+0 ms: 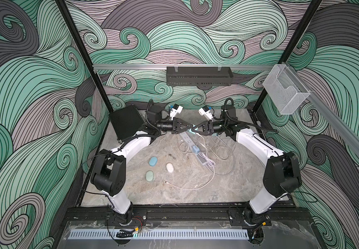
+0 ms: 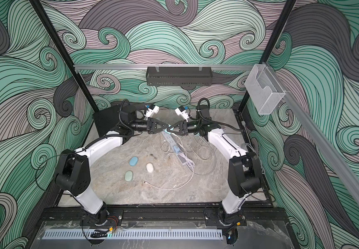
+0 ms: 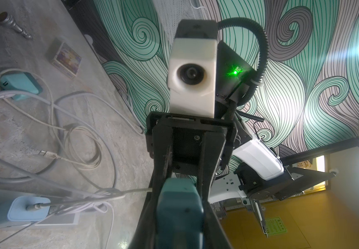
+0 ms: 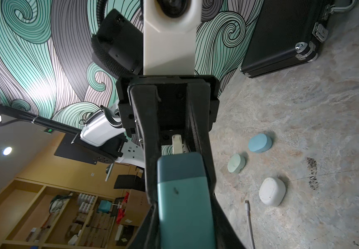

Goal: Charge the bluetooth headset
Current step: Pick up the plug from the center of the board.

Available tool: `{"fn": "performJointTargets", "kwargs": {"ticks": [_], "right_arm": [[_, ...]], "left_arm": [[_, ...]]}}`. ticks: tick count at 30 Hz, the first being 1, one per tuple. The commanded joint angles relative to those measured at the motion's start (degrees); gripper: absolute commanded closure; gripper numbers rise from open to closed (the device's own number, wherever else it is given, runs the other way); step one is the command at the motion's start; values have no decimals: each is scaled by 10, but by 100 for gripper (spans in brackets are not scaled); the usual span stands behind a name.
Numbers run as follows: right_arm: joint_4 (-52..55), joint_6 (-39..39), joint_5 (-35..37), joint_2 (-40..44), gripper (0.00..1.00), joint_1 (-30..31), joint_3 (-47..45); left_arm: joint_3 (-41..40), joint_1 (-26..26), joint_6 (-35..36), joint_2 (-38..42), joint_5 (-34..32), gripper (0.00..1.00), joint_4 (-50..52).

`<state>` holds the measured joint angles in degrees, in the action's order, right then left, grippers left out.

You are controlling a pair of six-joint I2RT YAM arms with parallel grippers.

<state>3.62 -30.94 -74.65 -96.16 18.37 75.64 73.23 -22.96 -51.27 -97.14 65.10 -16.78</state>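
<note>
- The teal earbud case (image 4: 182, 194) is off the desk (image 1: 245, 183), in the air at 12 o'clock above the power strip (image 1: 203, 160).
- The left gripper (image 1: 187, 128) has its fingers (image 4: 150, 151) clamped on the case's darker half.
- The right gripper (image 1: 194, 130) brackets the case from the opposite side with its fingers (image 3: 206, 163). Whether they press it I cannot tell.
- A white plug (image 4: 176, 143) sits at the case's end, seating unclear. I judge plugging under way, with setting down left.
- The case is smooth matte two-tone plastic with rounded edges and a small scuff.
- Pebble-shaped blue case (image 4: 259, 143), green case (image 4: 236, 163) and white case (image 4: 272, 191) lie toward 8 o'clock.
- The desk is grey and stone-patterned; the loose cable (image 4: 249, 222) is thin and pale.
</note>
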Motion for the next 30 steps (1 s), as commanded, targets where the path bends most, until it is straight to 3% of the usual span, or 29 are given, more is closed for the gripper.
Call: {"fn": "performJointTargets", "kwargs": {"ticks": [1,5,8,13,17,25,30], "right_arm": [[-43,-8,25,17,88,4,-3],[-23,6,33,22,94,-5,-8],[32,44,57,29,94,-15,-9],[134,112,106,35,96,-23,3],[243,165,197,30,100,-23,32],[428,236,404,7,100,-1,119],[515,271,495,-22,100,31,183]], "left_arm": [[13,-5,4,12,-4,89,19],[28,11,57,19,-11,64,92],[24,41,85,36,-27,54,130],[18,73,185,84,-101,49,244],[21,72,271,114,-181,49,358],[-16,72,354,152,-280,49,463],[-26,72,381,177,-306,49,488]]}}
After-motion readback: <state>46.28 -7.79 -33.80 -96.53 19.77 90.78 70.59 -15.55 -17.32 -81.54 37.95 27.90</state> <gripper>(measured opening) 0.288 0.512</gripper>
